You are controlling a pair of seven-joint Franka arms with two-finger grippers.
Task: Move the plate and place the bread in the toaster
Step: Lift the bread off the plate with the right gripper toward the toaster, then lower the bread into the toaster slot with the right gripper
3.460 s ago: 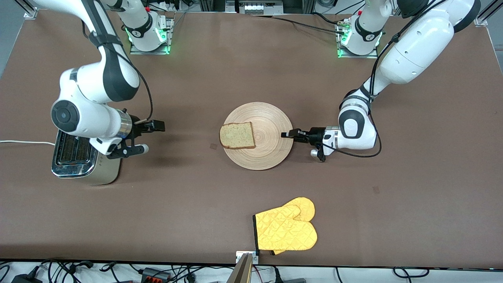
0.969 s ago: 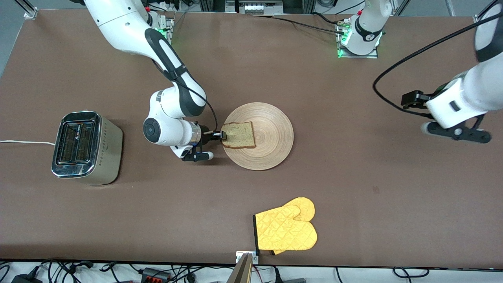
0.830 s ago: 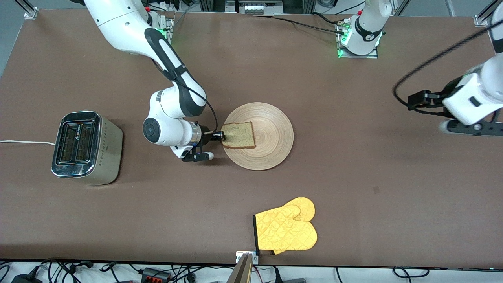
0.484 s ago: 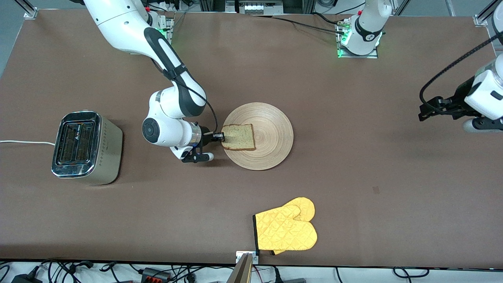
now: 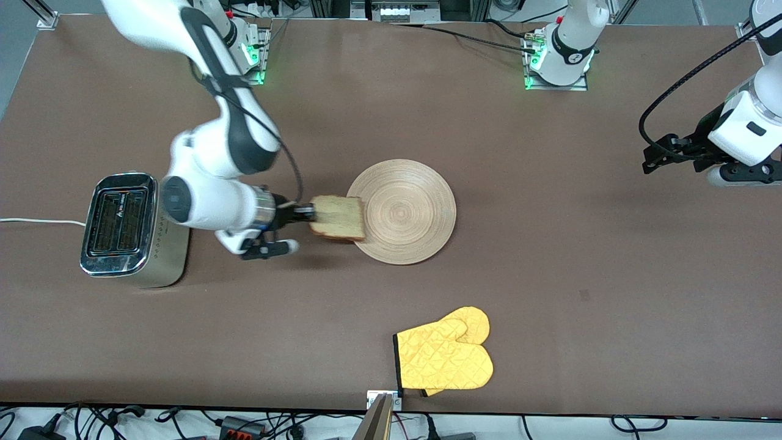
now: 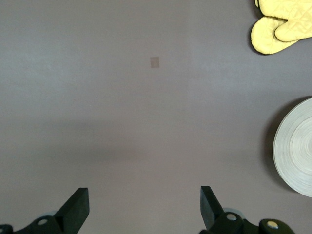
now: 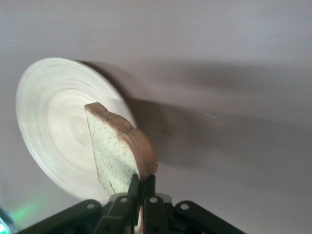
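The round light-wood plate (image 5: pixel 404 211) lies mid-table and is bare; it also shows in the right wrist view (image 7: pixel 53 131) and the left wrist view (image 6: pixel 295 148). My right gripper (image 5: pixel 309 214) is shut on the bread (image 5: pixel 338 218), a brown-crusted slice held in the air over the plate's rim toward the toaster; the slice stands on edge in the right wrist view (image 7: pixel 117 151). The toaster (image 5: pixel 131 229) stands at the right arm's end of the table with both slots facing up. My left gripper (image 5: pixel 649 162) is open and empty, high over the left arm's end of the table.
A yellow oven mitt (image 5: pixel 446 357) lies near the table's front edge, nearer the camera than the plate; it shows in the left wrist view (image 6: pixel 280 24) too. The toaster's white cord (image 5: pixel 36 221) runs off the table's end.
My right gripper has lifted the bread off the plate and carried it toward the toaster. My left arm has drawn away from the plate to the table's end and risen.
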